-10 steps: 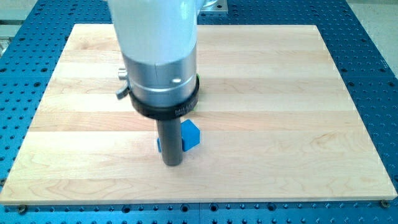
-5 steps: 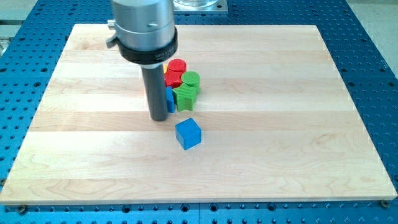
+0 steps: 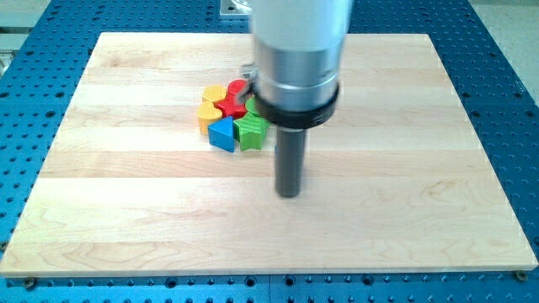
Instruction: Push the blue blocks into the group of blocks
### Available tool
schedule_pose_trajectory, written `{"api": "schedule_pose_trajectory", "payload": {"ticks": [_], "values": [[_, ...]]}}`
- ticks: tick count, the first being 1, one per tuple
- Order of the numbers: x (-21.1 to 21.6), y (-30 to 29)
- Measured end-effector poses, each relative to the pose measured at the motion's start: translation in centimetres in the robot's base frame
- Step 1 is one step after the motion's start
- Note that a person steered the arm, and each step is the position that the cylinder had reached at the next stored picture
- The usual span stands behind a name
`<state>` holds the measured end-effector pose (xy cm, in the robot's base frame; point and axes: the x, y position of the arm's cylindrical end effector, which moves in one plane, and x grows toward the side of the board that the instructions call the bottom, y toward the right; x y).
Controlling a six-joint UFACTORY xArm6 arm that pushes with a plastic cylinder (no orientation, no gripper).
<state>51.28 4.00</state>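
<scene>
My tip (image 3: 289,194) rests on the table (image 3: 404,168) near its centre, apart from the cluster toward the top-left: blue block (image 3: 222,133), green block (image 3: 251,132), yellow blocks (image 3: 211,104), red block (image 3: 232,98). No jaws exist.

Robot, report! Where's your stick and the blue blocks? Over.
My tip below-right of the group, apart. One blue block in the group, beside green block. A sliver of another blue block visible behind my stick.
</scene>
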Motion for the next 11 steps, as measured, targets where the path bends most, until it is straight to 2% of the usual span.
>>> {"api": "schedule_pose_trajectory", "payload": {"ticks": [1, 2, 3, 4, 6, 7, 8, 9, 11], "values": [[-3.3, 1.9], [-3.4, 1.9], [1.0, 0.4], [-0.8, -3.8], [-8.2, -1.6], [-9.0, -1.0], [-8.9, 2.6], [-7.6, 2.9], [-9.2, 8.0]]}}
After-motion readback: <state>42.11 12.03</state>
